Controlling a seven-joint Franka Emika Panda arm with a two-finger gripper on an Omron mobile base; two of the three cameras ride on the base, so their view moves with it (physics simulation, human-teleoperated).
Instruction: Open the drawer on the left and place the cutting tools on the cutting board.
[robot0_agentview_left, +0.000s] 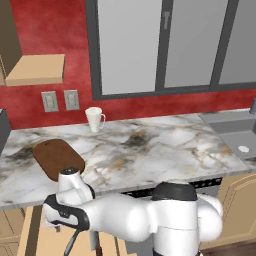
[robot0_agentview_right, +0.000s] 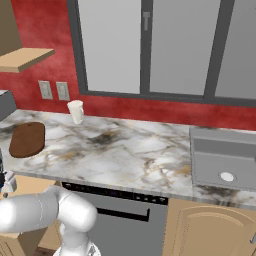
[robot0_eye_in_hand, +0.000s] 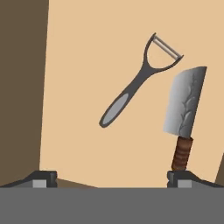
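- The gripper (robot0_eye_in_hand: 112, 177) was held with jaws wide apart above the open drawer (robot0_eye_in_hand: 87, 52), nothing clamped.
- Bare tan floor was seen left of the dark grey Y-head peeler (robot0_eye_in_hand: 131, 87).
- The silver-bladed, reddish-handled knife (robot0_eye_in_hand: 183, 113) lay just beside the peeler, apart.
- The dark oval cutting board (robot0_agentview_left: 57, 157) sat bare on the marble counter (robot0_agentview_left: 150, 150).

The marbled table (robot0_agentview_left: 150, 150) carries a dark brown cutting board (robot0_agentview_left: 57, 158) near its left end and a white mug (robot0_agentview_left: 94, 119) behind it by the wall. On the tan floor of the drawer (robot0_eye_in_hand: 87, 52), peeler (robot0_eye_in_hand: 135, 85) and knife (robot0_eye_in_hand: 186, 113) lie side by side, apart.
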